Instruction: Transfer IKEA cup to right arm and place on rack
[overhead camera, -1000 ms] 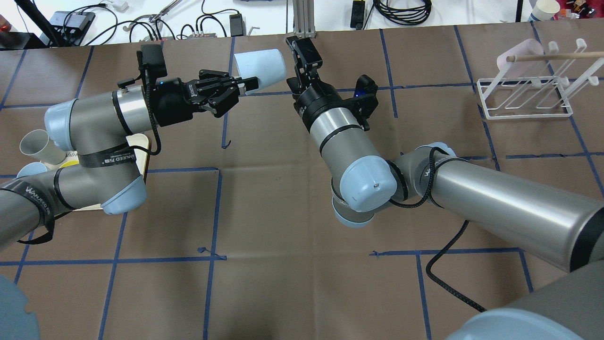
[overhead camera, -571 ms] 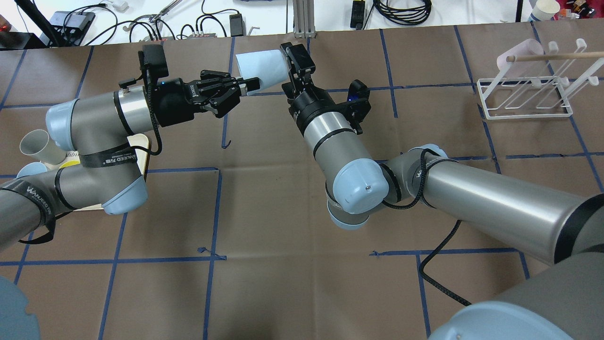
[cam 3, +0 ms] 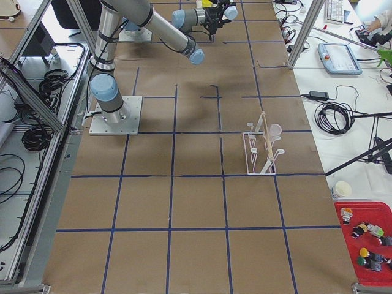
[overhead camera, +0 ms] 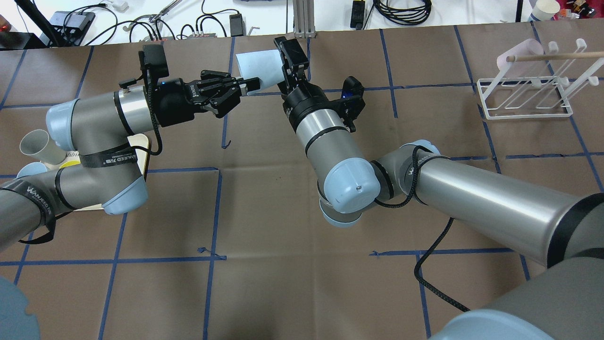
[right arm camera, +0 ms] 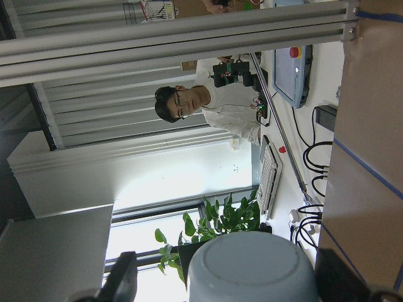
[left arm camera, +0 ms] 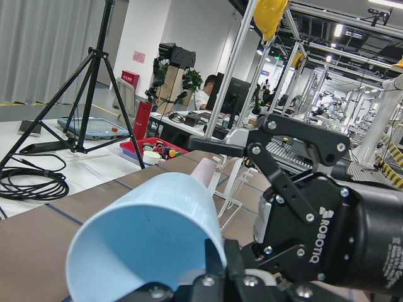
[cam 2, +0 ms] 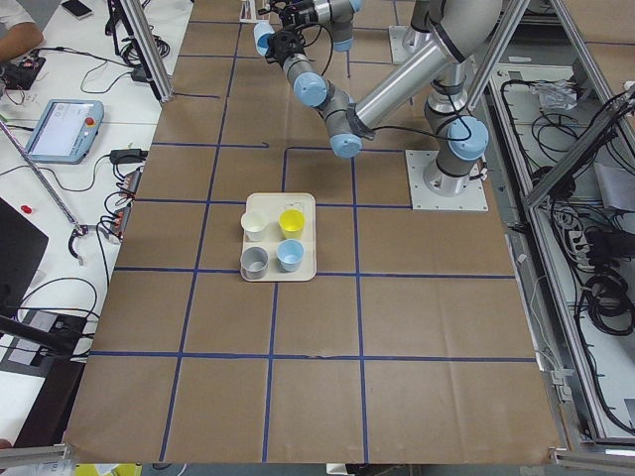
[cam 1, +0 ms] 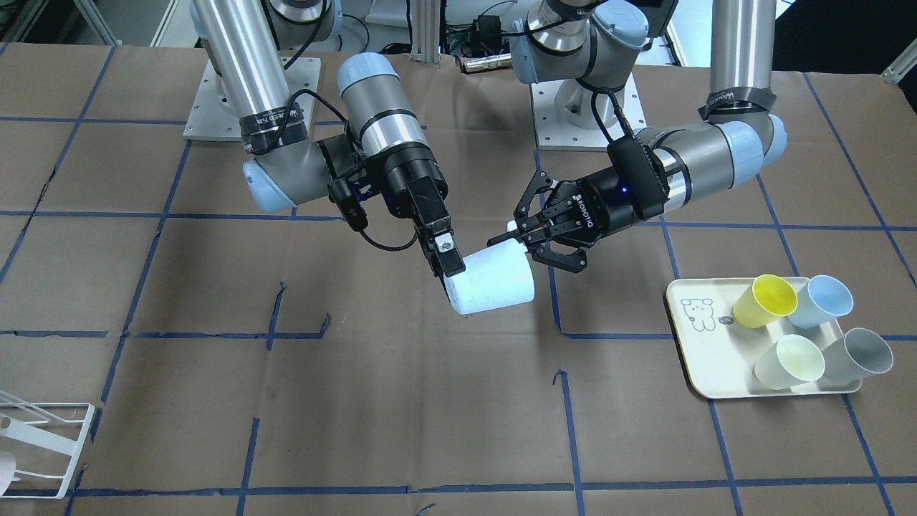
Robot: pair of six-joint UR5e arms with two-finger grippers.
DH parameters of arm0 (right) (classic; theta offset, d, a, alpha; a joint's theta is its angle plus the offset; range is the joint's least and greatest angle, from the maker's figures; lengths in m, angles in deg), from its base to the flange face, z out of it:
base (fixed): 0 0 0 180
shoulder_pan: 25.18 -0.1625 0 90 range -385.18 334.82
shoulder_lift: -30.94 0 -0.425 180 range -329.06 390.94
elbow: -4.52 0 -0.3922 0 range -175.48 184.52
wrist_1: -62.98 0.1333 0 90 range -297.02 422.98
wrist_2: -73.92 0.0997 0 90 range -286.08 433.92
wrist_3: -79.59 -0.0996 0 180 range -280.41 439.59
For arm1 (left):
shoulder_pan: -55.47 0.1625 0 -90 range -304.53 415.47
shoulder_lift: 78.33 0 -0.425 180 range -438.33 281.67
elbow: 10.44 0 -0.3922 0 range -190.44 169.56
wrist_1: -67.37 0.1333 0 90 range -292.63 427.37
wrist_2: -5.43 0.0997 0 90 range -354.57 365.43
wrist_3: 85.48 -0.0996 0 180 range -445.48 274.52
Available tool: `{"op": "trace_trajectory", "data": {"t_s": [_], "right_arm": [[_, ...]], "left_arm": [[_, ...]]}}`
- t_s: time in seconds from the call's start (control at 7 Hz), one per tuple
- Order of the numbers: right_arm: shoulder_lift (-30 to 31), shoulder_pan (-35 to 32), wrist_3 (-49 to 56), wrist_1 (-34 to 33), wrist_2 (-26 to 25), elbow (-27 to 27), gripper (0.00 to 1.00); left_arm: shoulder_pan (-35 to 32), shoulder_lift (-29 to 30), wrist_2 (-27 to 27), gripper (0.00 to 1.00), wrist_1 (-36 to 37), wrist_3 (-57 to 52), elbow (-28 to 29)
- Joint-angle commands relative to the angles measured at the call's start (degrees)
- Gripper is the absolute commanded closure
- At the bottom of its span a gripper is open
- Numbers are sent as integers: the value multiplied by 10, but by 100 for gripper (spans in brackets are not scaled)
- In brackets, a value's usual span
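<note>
The pale blue IKEA cup [cam 1: 491, 283] lies on its side in the air above the table's middle. My left gripper [cam 1: 521, 240] is shut on its rim, one finger inside the mouth [left arm camera: 217, 267]. My right gripper [cam 1: 458, 276] is open and straddles the cup's base end. In the right wrist view the cup's base [right arm camera: 252, 264] sits between both fingers [right arm camera: 123, 280] with a gap on the left side only. From overhead the cup [overhead camera: 257, 66] hangs between left gripper [overhead camera: 250, 85] and right gripper [overhead camera: 283, 63]. The white wire rack [overhead camera: 524, 97] stands far right.
A pink cup [overhead camera: 519, 54] hangs on the rack beside a wooden rod. A cream tray [cam 1: 709, 351] with a bear drawing holds several cups near the left arm. Cables and gear lie beyond the table's far edge. A person sits at a desk in the background.
My right arm has moved left, bringing its open fingers from beside the cup to around its base. The left gripper and the cup have stayed in place.
</note>
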Motion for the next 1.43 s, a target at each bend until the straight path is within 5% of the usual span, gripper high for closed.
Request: {"op": "trace_trajectory", "data": {"t_s": [0.0, 1.29], "right_arm": [[-21, -1, 0, 1, -1, -22, 1], [-22, -21, 4, -1, 8, -16, 0]], "left_arm": [[0, 0, 0, 100, 1, 0, 0], [-2, 0, 0, 100, 1, 1, 0]]}}
